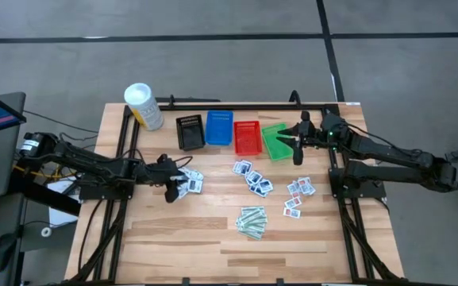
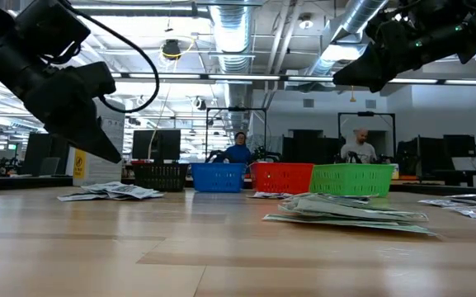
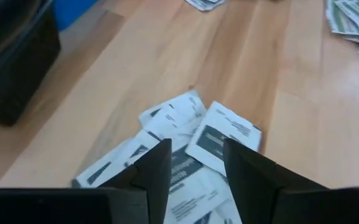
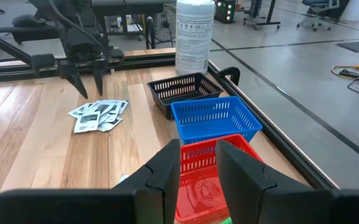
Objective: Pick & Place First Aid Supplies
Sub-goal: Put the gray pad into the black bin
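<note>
From above, the left gripper (image 1: 173,184) hangs over a pile of white packets (image 1: 190,182) on the table's (image 1: 173,238) left side. The right gripper (image 1: 298,147) hovers at the green basket (image 1: 275,143). More packets (image 1: 253,179) lie mid-table, others (image 1: 298,195) to the right, and green strips (image 1: 252,222) nearer the front. Black (image 1: 190,132), blue (image 1: 219,128) and red (image 1: 247,137) baskets stand in a row, a white tub (image 1: 144,106) beside them.

At table height, the strips (image 2: 349,212) lie before the green basket (image 2: 351,179).

The left wrist shows its fingers (image 3: 157,168) apart, empty, just above the packets (image 3: 188,134).

The right wrist shows its fingers (image 4: 167,168) parted with nothing between, over the red basket (image 4: 213,168); the left gripper (image 4: 86,78) stands open above the packets (image 4: 98,114).
</note>
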